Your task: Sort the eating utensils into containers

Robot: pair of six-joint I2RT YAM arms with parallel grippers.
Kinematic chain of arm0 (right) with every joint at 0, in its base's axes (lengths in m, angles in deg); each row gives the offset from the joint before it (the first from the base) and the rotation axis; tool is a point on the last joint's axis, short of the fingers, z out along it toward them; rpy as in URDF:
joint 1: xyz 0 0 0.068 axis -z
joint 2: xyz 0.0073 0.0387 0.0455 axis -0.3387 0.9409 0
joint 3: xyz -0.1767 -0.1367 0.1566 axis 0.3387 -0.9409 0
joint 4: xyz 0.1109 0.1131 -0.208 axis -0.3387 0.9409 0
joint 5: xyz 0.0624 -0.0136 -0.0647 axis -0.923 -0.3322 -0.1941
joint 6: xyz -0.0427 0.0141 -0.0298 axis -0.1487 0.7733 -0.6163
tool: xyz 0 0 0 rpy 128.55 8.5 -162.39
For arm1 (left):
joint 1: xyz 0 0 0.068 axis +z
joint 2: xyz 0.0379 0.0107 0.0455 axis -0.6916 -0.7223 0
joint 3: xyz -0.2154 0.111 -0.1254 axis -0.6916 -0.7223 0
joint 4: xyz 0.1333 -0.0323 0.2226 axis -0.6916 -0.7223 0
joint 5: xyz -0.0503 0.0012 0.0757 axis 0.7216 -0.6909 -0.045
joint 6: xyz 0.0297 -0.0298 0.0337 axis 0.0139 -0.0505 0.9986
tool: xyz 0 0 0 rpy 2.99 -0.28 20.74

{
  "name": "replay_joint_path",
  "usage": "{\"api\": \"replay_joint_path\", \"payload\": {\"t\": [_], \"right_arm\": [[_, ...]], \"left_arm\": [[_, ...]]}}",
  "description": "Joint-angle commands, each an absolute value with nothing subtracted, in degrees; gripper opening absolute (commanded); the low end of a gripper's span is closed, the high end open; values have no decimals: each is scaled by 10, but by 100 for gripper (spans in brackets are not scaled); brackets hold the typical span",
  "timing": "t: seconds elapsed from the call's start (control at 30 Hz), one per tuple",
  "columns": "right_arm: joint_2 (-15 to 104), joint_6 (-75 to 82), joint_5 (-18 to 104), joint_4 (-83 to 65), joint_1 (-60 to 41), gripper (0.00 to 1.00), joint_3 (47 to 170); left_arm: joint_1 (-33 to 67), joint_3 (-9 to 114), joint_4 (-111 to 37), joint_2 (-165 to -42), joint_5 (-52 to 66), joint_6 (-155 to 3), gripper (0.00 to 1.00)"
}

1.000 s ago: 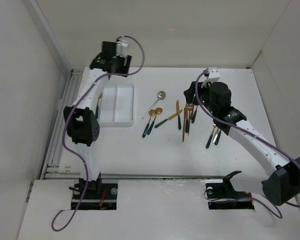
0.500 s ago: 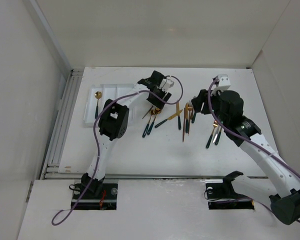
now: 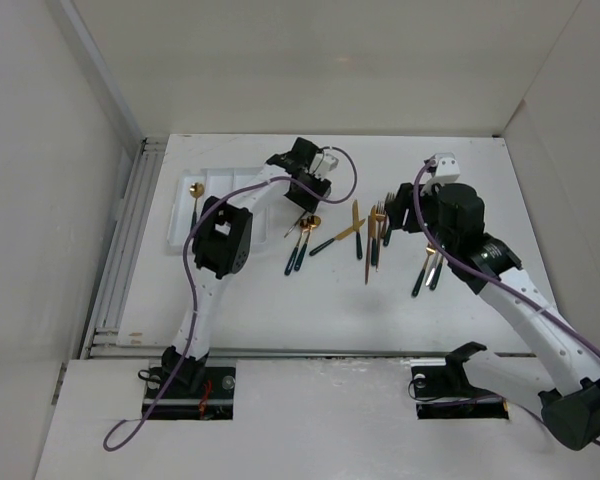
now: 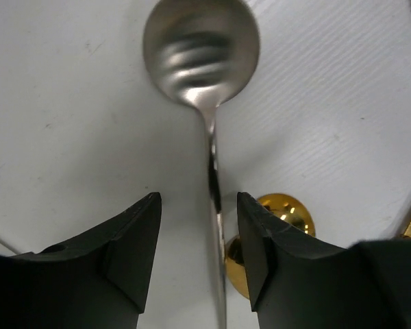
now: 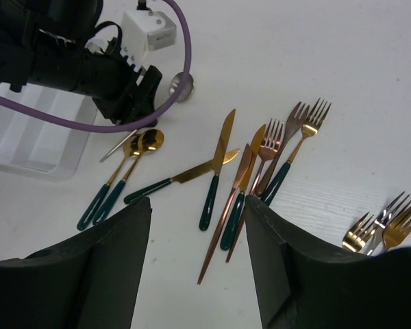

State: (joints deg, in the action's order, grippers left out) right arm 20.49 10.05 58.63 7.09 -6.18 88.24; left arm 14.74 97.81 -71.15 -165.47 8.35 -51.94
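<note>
While your left pincer (image 4: 198, 205) sits released astride the silver spoon (image 4: 201, 51) on the counter (image 4: 68, 123), your right pincer (image 5: 198, 203) hangs released above the forks (image 5: 288, 147).

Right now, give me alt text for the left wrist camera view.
Open left gripper straddles the thin handle of a silver spoon lying on the white table; two gold spoon bowls sit just right of the handle.

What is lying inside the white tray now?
One gold-headed spoon lies in the leftmost compartment of the tray. The left arm covers much of the other compartments, so their contents cannot be seen fully.
</note>
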Motion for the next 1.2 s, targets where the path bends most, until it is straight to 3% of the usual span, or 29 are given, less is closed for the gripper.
{"api": "replay_joint_path", "payload": {"t": [0.0, 0.43, 0.47, 0.5, 0.8, 1.17], "right_arm": [[214, 95, 596, 66, -67, 63, 886], [249, 84, 602, 66, -67, 63, 913], [249, 84, 607, 66, -67, 63, 913], [249, 78, 613, 66, -67, 63, 913], [243, 78, 624, 66, -67, 63, 913], [250, 89, 613, 18, -67, 56, 896]], "left_arm": [[162, 978, -741, -1660, 100, -517, 45], [162, 1011, -790, -1711, 111, -506, 16], [162, 1018, -800, -1722, 116, -506, 11], [162, 1023, -805, -1722, 116, -506, 0], [162, 1023, -776, -1683, 103, -516, 0], [174, 1093, -744, -1591, 73, -529, 0]]}}
